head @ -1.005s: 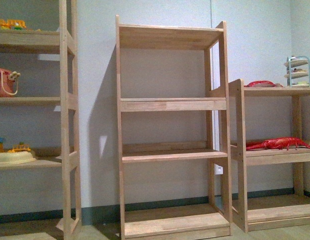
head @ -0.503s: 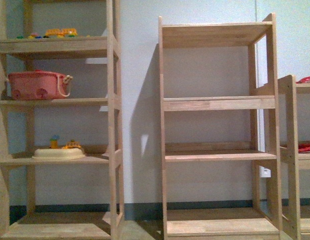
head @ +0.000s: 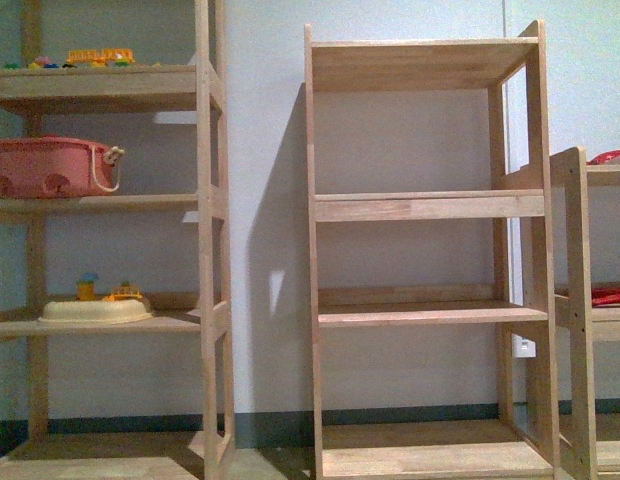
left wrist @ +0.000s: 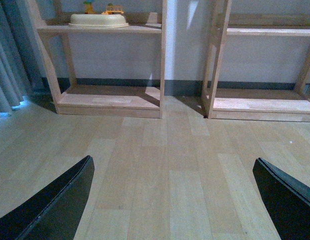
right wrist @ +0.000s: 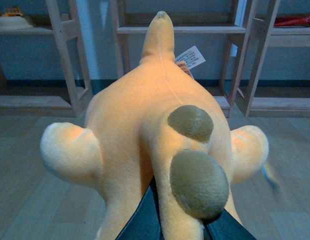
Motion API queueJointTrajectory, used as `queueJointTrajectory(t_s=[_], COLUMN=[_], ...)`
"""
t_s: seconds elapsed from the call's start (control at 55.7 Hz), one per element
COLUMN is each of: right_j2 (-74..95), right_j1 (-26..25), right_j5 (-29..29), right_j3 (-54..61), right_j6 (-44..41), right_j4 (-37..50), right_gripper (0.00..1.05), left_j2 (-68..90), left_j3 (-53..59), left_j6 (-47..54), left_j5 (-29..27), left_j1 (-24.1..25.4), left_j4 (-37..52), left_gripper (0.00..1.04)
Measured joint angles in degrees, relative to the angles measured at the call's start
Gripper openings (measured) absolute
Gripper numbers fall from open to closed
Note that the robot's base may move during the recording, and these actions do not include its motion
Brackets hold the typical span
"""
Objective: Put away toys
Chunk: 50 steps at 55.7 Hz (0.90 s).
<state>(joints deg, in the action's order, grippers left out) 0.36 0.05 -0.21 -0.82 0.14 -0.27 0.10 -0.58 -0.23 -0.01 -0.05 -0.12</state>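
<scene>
**Front view:** A tall pale wooden shelf unit is seen at centre against a white wall. On the neighbouring wooden rack to its left, a pink plastic basket and a cream oval tray are noted.

**Left wrist view:** The left gripper is recorded with its black fingers spread wide apart above the light plank floor.

**Right wrist view:** The orange-yellow fuzzy plush animal is clamped by the right gripper and held clear of the floor, facing the shelf units. A white tag is attached near its far end.

Fuzzy plush toy, matt wooden shelves
</scene>
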Motion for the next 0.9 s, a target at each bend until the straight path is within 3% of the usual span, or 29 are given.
queueJointTrajectory(t_s=[0.898], right_j2=[0.00], right_j1=[0.00], right_j5=[0.20], right_j3=[0.00], right_j6=[0.00], right_j4=[0.00], right_gripper=[0.06], left_j2=[0.00], left_j3=[-0.02], left_j6=[0.00], left_j5=[-0.02], left_j1=[0.00], left_j4=[0.00], left_gripper=[0.98])
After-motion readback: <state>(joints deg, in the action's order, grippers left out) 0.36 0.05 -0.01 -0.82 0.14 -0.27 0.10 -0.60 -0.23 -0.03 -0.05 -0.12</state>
